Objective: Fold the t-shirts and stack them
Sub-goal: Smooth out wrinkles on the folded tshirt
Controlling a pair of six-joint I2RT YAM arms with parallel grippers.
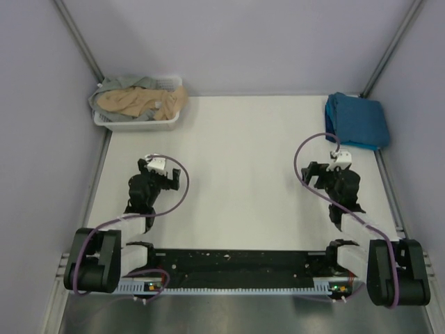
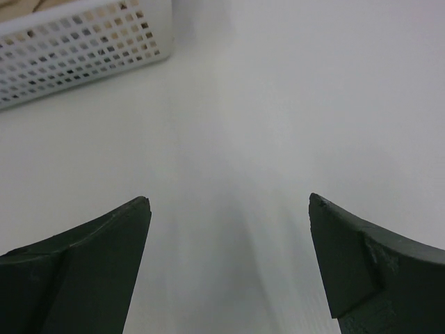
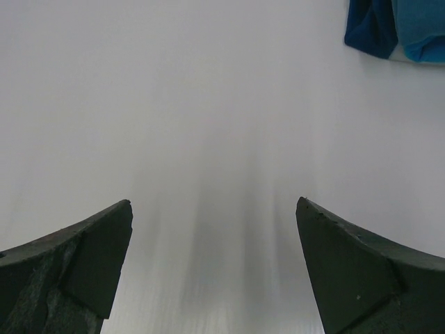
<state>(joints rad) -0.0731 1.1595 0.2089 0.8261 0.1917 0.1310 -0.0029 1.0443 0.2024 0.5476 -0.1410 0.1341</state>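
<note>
- You are holding the left gripper (image 2: 229, 209) and right gripper (image 3: 213, 207) wide apart, both empty.
- The tan t-shirt (image 1: 138, 102) is lying in the basket (image 1: 135, 126), ahead-left of your nearer left arm.

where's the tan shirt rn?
Top view, far-left corner: the tan t-shirt lies crumpled in the white basket, with a grey t-shirt bunched behind it.

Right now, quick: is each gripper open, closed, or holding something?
Left gripper: open, holding nothing, over bare table.
Right gripper: open, holding nothing, over bare table.
</note>
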